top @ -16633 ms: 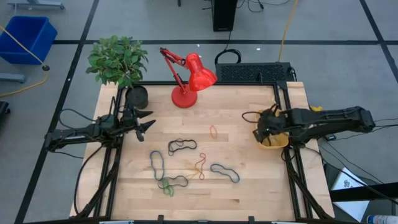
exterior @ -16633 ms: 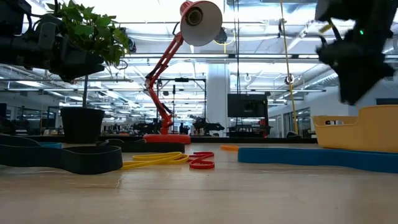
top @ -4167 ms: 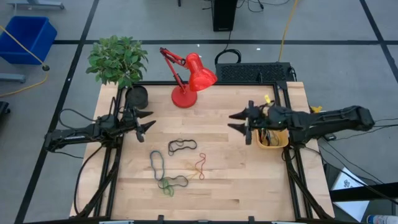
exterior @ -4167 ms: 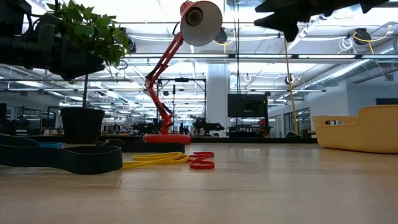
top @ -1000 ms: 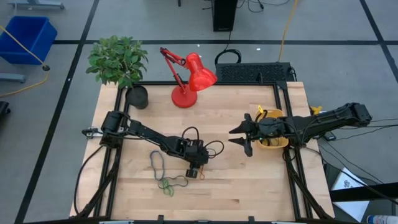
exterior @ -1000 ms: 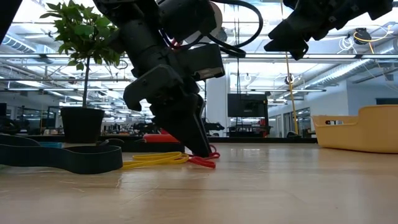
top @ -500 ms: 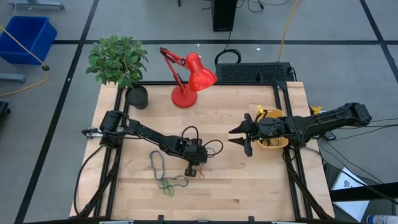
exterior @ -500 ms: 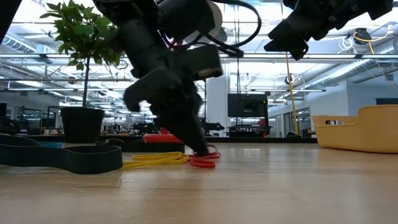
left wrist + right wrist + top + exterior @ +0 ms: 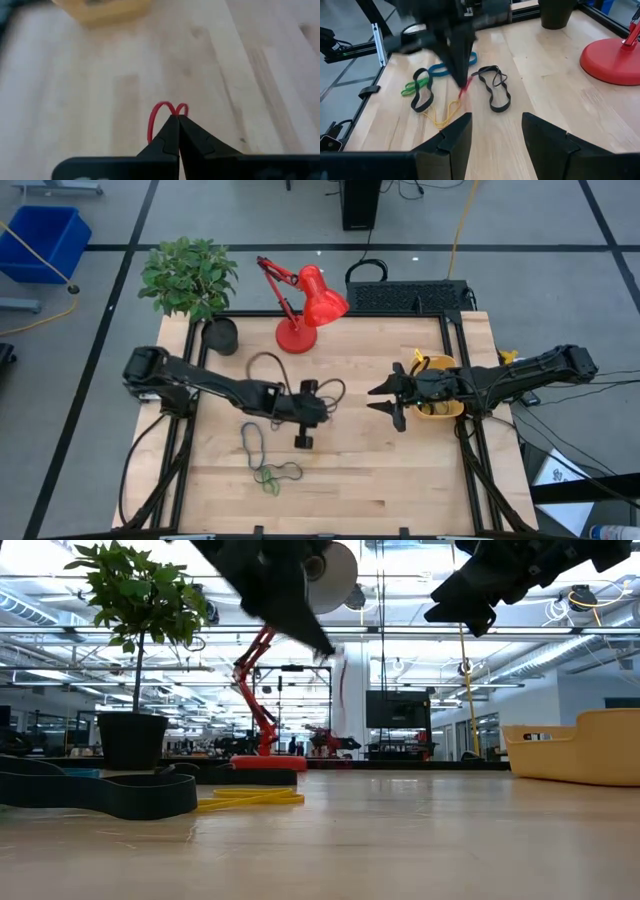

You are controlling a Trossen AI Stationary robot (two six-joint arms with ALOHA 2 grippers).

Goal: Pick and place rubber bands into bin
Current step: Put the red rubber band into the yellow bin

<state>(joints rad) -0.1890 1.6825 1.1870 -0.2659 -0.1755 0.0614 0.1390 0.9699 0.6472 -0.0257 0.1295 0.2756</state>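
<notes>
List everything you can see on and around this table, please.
table: one, pale wood, centre
rubber bands: five loose (two black, green, blue, yellow), table's left half
red rubber band: one, held above the table
bin: one, yellow-orange, right table edge
lamp: one, red, back edge
plant: one, green, black pot, back-left corner
crate: one, blue, on the floor far left
left gripper: shut on the red rubber band, above mid-table
right gripper: open, empty, beside the bin
</notes>
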